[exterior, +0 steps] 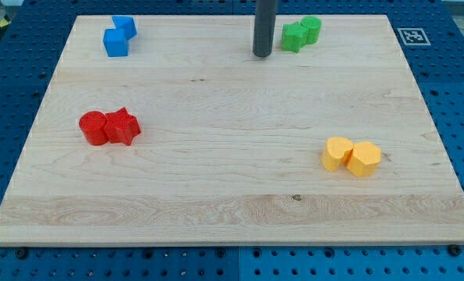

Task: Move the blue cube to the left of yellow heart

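Observation:
Two blue blocks sit touching at the view's top left: a blue cube (116, 43) in front and a second blue block (125, 26) behind it, its shape unclear. Two yellow blocks sit touching at the view's lower right: the left yellow one (338, 154) looks like the heart, the right yellow one (364, 159) is a hexagon-like shape. My tip (262, 54) rests on the board near the view's top centre, far right of the blue blocks and just left of the green blocks.
Two green blocks (302, 33) sit touching at the view's top right of centre. A red cylinder (93, 128) and a red star-like block (123, 126) sit touching at the view's left. The wooden board (232, 211) lies on a blue perforated table.

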Controlling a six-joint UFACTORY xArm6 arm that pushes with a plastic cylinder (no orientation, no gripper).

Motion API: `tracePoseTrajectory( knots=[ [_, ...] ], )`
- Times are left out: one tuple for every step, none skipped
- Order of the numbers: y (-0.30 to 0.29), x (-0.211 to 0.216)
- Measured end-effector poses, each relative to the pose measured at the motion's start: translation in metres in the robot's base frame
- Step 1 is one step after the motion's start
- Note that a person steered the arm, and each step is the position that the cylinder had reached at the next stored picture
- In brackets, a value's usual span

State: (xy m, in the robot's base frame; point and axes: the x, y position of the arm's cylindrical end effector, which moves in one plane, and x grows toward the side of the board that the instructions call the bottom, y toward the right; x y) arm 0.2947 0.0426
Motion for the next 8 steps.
tracePoseTrajectory(
  knots=[
    [-0.013,-0.002],
    [-0.051,-0.019],
    [-0.101,-0.043],
    [-0.165,-0.07],
    [-0.231,-0.093],
    [-0.284,-0.099],
    [-0.296,-0.093],
    [-0.295,-0.063]
  ],
)
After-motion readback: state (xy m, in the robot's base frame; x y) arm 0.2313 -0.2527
